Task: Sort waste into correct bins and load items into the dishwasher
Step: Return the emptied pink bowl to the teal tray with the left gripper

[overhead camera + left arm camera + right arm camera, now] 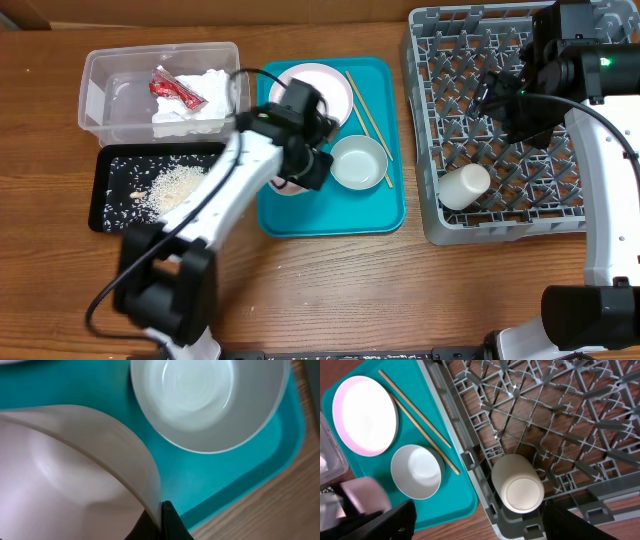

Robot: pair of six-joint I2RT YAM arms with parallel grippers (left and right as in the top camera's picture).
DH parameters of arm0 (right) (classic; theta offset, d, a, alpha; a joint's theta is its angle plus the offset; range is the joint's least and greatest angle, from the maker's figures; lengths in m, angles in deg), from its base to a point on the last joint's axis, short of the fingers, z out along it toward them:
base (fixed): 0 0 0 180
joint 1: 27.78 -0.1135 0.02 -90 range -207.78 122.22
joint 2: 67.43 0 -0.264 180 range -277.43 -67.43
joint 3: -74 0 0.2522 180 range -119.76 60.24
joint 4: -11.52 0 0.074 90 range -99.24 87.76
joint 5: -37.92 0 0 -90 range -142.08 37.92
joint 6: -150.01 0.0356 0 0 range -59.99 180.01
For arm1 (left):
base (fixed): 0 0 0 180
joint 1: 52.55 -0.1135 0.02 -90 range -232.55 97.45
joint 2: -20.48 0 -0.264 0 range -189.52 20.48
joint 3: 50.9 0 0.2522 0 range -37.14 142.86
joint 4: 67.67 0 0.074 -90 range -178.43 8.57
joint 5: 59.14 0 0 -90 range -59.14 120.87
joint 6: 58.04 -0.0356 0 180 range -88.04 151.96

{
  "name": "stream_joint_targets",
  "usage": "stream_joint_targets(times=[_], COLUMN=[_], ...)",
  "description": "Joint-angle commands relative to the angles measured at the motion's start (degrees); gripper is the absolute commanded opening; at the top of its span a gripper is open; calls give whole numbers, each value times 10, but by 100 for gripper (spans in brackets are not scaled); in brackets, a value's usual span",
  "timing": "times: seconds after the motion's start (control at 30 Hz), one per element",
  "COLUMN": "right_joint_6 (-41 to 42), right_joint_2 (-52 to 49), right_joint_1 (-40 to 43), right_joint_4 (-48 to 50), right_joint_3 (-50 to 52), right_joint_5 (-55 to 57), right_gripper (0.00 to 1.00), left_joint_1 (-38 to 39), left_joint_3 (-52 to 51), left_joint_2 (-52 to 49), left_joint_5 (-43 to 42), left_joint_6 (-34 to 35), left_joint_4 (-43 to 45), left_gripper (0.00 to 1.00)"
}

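**Counter** (330, 290): wood, carries everything listed. Places are given from the teal tray.

**Rack** (424, 215): grey, grid base with upright pegs. Just right of the teal tray, their edges close together.

**Teal tray** (330, 218): flat, mid-counter. The landmark.

**Tub** (98, 70): clear plastic. Left of the teal tray, level with its far half.

**Black tray** (108, 212): shallow. Left of the teal tray, level with its near half, just beside the tub.

**Left gripper** (161, 510): over the teal tray's left edge. Jaws narrow, pinched on the rim of the pink bowl.

**Right gripper** (479, 505): above the rack, right of the teal tray. Jaws wide, nothing between them.

**Plate** (325, 85): round, pale pink rim. Flat on the teal tray's far-left part.

**Pink bowl** (75, 470): at the teal tray's left edge, tilted, one wall in the left gripper. Whether it touches the tray floor cannot be told.

**White bowl** (358, 162): upright on the teal tray, right of centre, near the pink bowl.

**Cup** (464, 185): pale, in the rack's near-left corner, close to the teal tray's right edge. Leaning, base turned up.

**Chopsticks** (365, 115): a wooden pair, slanting along the teal tray's right side, between the plate and the right rim, passing the white bowl.

**Napkin** (200, 108): white, crumpled. In the tub, at the end nearest the teal tray.

**Wrapper** (175, 90): shiny red. In the tub, touching the napkin on the side away from the teal tray.

**Rice** (175, 185): loose whitish grains in the black tray, heaped toward the teal tray's side.
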Motion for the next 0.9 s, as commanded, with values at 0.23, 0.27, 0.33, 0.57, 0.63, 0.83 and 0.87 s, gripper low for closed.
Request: stream_joint_targets(times=[0.23,0.27,0.33,0.57,0.63,0.83,0.87], right_joint_6=[-2,-2,-2,-2,-2,-2,-2], right_joint_2=[11,11,11,11,10,10,10], right_joint_1=[0,0,0,0,0,0,0], right_joint_4=[3,3,3,3,3,3,3], right_joint_3=[-12,-12,-12,-12,-12,-12,-12], right_joint_5=[1,1,1,1,1,1,1], right_gripper=[82,83,83,83,83,83,83], left_joint_1=[17,17,17,16,16,16,17], left_joint_3=[0,2,11,103,123,125,125], left_joint_2=[-46,-46,-46,-46,-47,-76,-92], left_joint_5=[25,21,6,-5,2,47,47], left_joint_6=[31,31,31,20,13,-14,-17], left_joint_4=[0,0,-5,-16,10,97,102], left_gripper=[36,42,51,63,65,70,70])
